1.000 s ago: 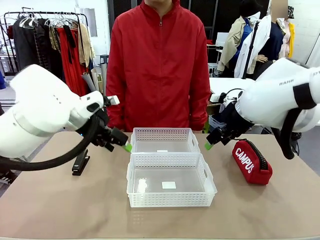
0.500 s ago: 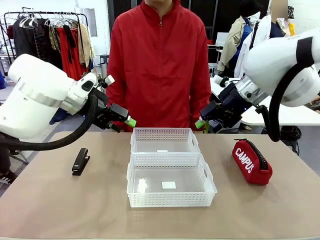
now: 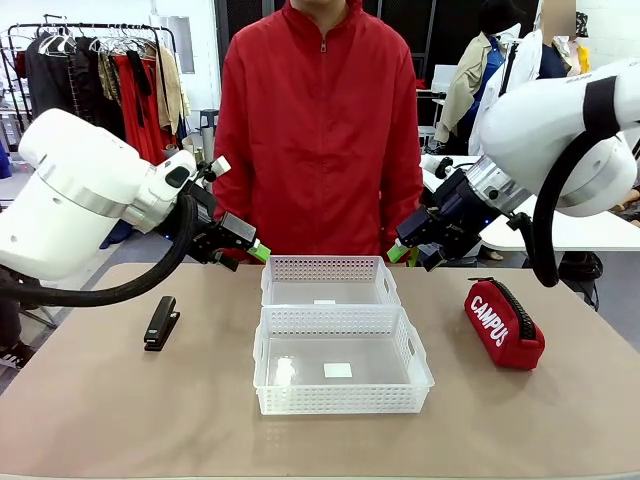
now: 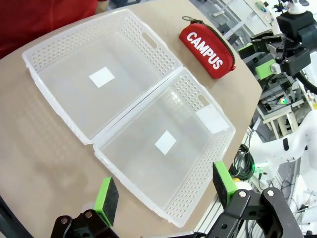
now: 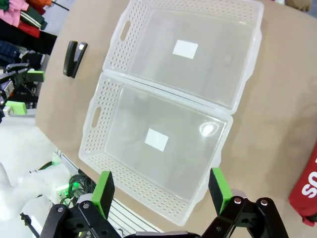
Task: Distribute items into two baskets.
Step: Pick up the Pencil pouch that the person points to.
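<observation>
White plastic with little holes in the walls: two shallow baskets sit side by side in the middle of the brown counter (image 3: pixel 110 420), long sides touching. The far basket (image 3: pixel 325 268) is close to a person in a red jacket (image 3: pixel 320 130). The near basket (image 3: pixel 340 398) is close to the robot. Both are empty but for a small white sticker on each floor, so no sorting is done yet.

The red cloth zip pouch (image 3: pixel 505 323) with white CAMPUS letters lies on the counter on the robot's right, near the baskets but not touching them. The small black stapler (image 3: pixel 161 322) lies flat on the robot's left, well apart from them. Each thing lies on one arm's side, likely so each arm can take the one nearest to it.

The left gripper (image 4: pixel 165 189) hangs in the air above the far left corner of the baskets. Its green-tipped fingers (image 4: pixel 106 196) are spread wide and hold nothing. The right gripper (image 5: pixel 161 190) hangs above the far right corner, its fingers (image 5: pixel 219 188) wide and empty too.

The person's hands are hidden behind the arms, so I cannot tell what they do.

Next, I think, both arms rise higher and leave the stapler and the pouch where they lie. The stapler is thin and low, so the fingers must come close to the counter to take it. The pouch is soft and fat, so wide fingers suit it.
</observation>
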You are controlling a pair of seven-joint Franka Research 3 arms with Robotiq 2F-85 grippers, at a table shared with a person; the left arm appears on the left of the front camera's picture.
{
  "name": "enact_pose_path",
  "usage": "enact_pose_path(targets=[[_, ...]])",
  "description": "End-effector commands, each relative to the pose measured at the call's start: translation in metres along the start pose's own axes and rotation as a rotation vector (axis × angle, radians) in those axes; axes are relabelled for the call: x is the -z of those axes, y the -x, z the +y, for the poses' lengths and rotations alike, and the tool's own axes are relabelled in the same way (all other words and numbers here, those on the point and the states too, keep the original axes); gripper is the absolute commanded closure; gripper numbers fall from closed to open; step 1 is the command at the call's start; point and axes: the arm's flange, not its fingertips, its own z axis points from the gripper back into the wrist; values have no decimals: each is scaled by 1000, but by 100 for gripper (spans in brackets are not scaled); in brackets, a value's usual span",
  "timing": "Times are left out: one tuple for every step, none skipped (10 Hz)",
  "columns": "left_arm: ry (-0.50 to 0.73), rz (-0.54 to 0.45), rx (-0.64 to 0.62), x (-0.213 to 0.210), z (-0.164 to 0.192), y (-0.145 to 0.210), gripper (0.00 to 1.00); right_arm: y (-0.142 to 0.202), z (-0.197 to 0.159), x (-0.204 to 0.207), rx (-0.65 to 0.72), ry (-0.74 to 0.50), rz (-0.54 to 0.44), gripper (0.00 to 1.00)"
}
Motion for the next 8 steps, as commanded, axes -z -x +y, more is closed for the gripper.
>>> enact_pose_path(targets=[[2, -1, -2, 1, 1, -1, 0, 0, 0, 0, 1, -1, -1, 0], [104, -28, -65, -11, -5, -12, 0, -12, 2, -10, 124, -141, 27, 0], [180, -57, -106, -22, -10, -24, 0, -24, 6, -22, 197, -238, 31, 0], [236, -88, -113, -28, -16, -33, 0, -31, 9, -31, 224, -300, 39, 0], [293, -113, -132, -33, -22, -42, 0, -37, 14, -40, 262, -367, 44, 0], [346, -138, -168, -39, -28, -52, 0, -43, 19, -48, 311, -425, 49, 0], [419, -157, -198, -49, -34, -64, 0, -55, 25, -60, 363, -461, 30, 0], [461, -183, -231, -62, -42, -74, 0, -66, 30, -74, 379, -500, 9, 0]])
